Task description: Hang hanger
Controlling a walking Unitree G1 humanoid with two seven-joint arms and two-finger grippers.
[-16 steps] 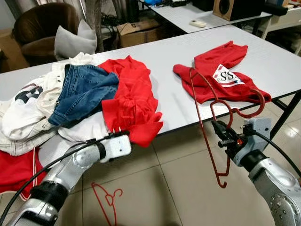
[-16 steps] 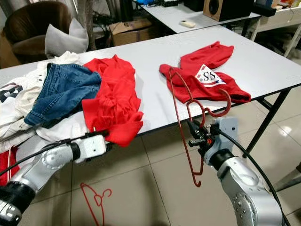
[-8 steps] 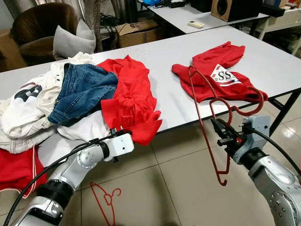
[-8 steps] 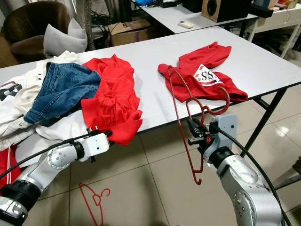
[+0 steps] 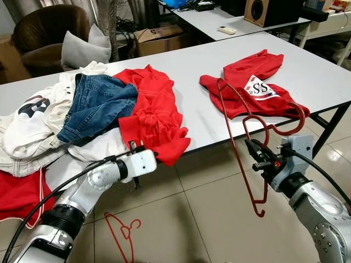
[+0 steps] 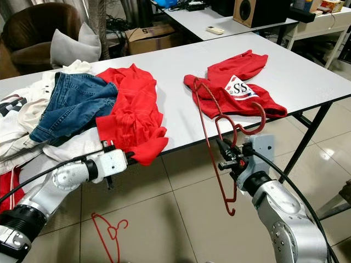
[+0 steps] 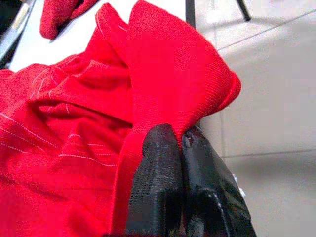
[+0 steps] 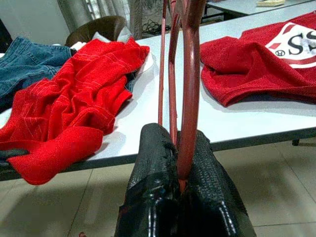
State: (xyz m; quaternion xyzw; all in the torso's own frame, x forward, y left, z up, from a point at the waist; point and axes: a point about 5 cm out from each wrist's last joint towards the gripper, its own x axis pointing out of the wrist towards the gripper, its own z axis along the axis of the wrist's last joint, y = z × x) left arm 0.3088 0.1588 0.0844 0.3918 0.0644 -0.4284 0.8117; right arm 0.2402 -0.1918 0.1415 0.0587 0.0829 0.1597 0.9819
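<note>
— What has your right gripper [image 5: 256,155] got?

— The red wire clothes hanger [image 5: 241,137]. My two black fingers are clamped on its rod, in front of the white table [image 5: 203,60], above the tiled floor [image 5: 208,219]. Its hook curls just before the table's edge, near the flat red shirt with the white "SS" patch [image 5: 258,87].

— And your left gripper [image 6: 129,156]?

— Its fingers are pressed together on the hanging fold of the crumpled red garment [image 6: 131,115] at the table's front edge. That garment lies beside the blue denim jeans [image 6: 74,104] and the white clothing [image 5: 27,120].

— Anything on the floor?

— A second thin red hanger [image 5: 123,230], lying below my left arm.
</note>
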